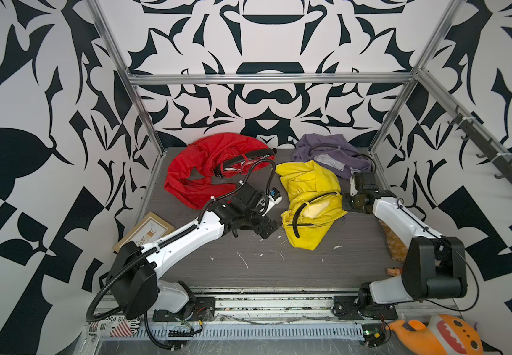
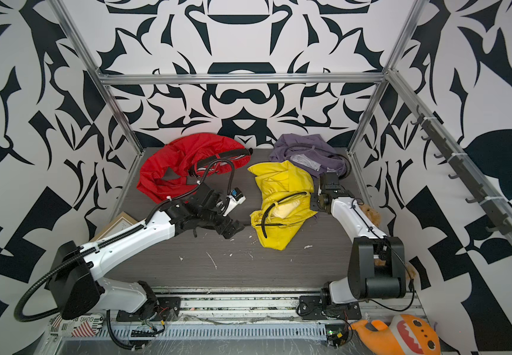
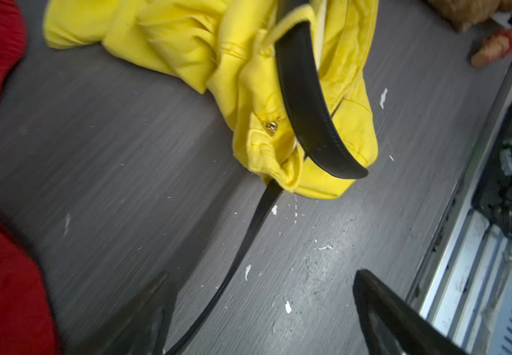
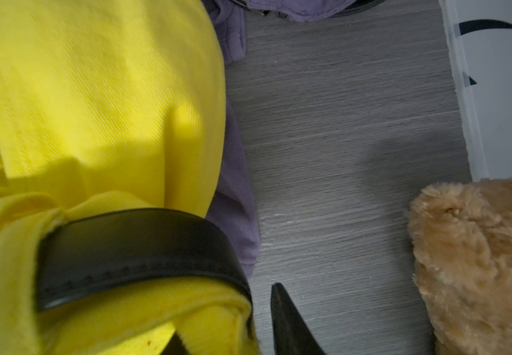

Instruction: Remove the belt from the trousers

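Left claw point(image 3: 261, 275) wide open, black belt point(image 3: 304, 101) between its fingers point(image 3: 380, 313), yellow trousers point(image 3: 187, 46) beyond.

Belt point(image 3: 304, 101) in trousers point(image 1: 307, 184) on table point(image 1: 279, 264), another garment point(image 1: 331, 153) just behind.

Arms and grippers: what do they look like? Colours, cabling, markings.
The left arm and right arm both have white link shells with black joint housings. A black corrugated conduit, zip-tied, runs along the left one; a thin black cable runs along the right. A blue-and-white plug sits at the left wrist. The left gripper has black tapered fingers.
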